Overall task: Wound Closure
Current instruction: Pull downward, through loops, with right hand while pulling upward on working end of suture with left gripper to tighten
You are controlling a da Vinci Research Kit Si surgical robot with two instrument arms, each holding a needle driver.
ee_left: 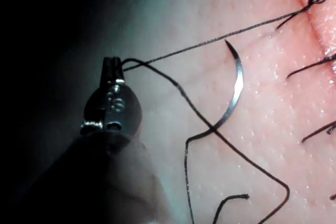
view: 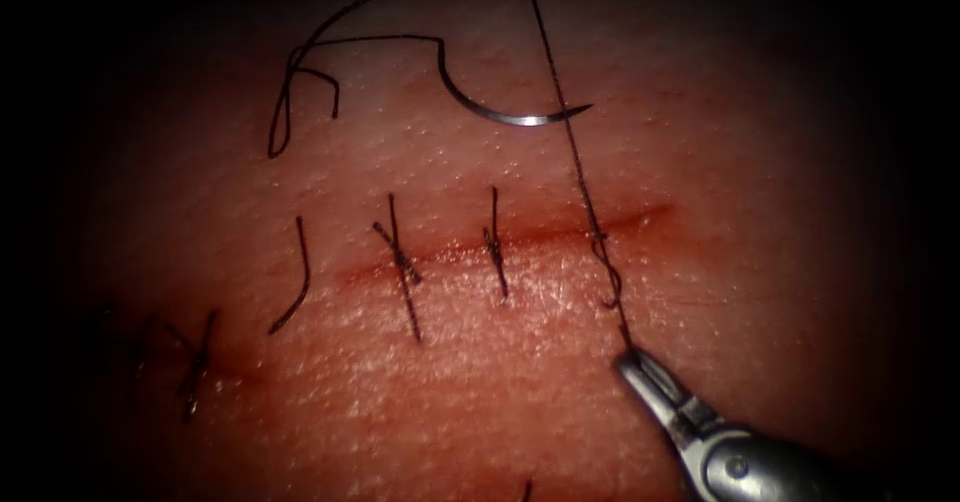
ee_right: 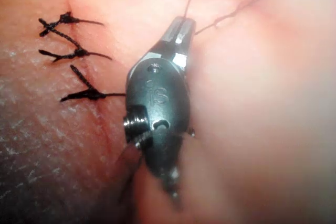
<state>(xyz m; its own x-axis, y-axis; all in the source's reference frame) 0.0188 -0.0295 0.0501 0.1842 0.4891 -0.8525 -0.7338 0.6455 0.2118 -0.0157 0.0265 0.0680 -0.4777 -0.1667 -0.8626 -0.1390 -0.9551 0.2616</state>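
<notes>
Left end effector [ee_left: 111, 65]: clamped on the thread [view: 570, 132].
Right end effector [view: 632, 362]: clamped on the thread below the cut [view: 540, 234].
Needle [view: 500, 110]: lying free on the tissue [view: 700, 142] above the cut.

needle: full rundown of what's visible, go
The needle is a thin, curved, shiny steel half-arc lying loose on the tissue above the cut, not in the tissue. Neither hand holds it. Its pointed tip faces right in the endoscope view; dark thread runs off its blunt end to the left in loops. A taut strand crosses just past its tip. The left wrist view shows it lying flat.
</notes>
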